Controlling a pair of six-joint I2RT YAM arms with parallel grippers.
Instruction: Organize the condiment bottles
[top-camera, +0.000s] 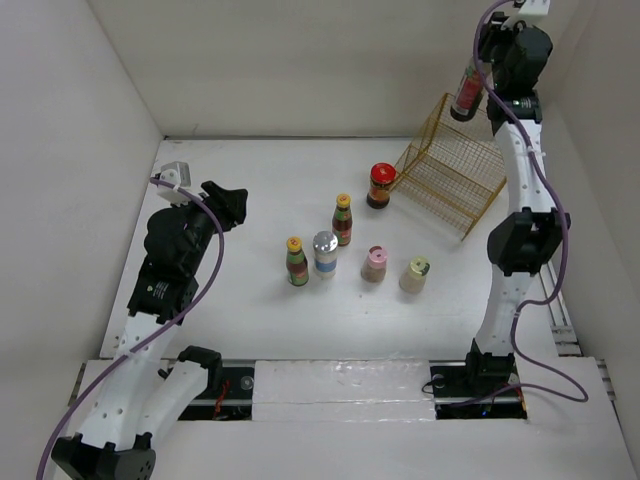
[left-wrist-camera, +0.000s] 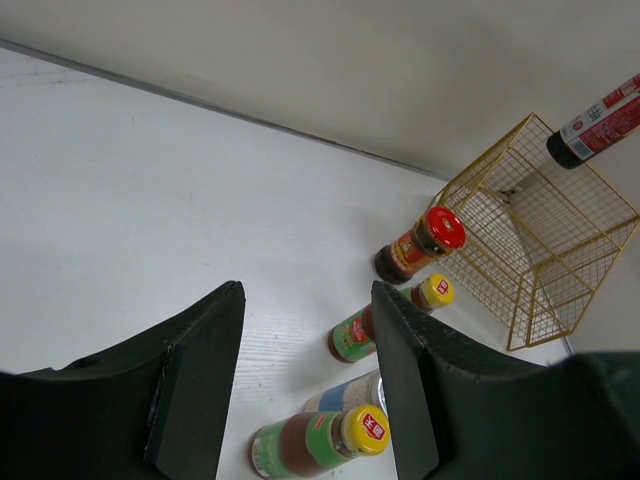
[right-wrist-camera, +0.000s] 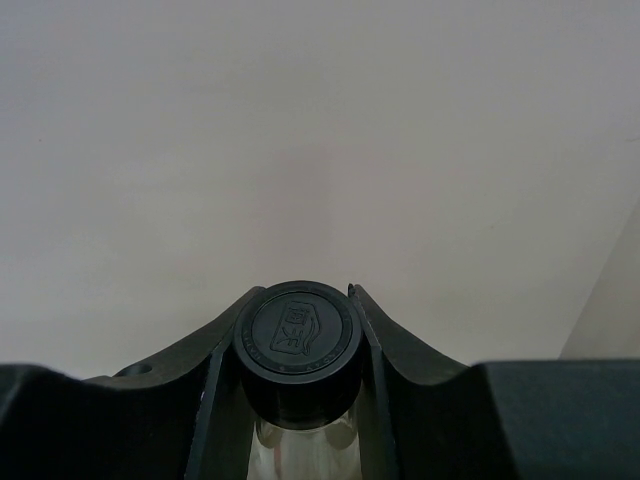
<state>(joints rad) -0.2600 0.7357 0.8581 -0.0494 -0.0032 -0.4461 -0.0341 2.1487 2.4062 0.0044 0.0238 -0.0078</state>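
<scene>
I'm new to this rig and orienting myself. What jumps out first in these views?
The right hand holds a black-capped, red-labelled bottle in the air beside the yellow wire basket at the far right. Six more small bottles stand loosely grouped at centre, a red-capped jar nearest the basket. The left hand hangs open and empty at the left.

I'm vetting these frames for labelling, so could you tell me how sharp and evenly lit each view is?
Top external: even light, faint shadows, basket wires resolved. Left wrist: dark fingers fill the foreground, red-capped jar crisp. Right wrist: black-capped bottle sharp, wall behind featureless.
</scene>
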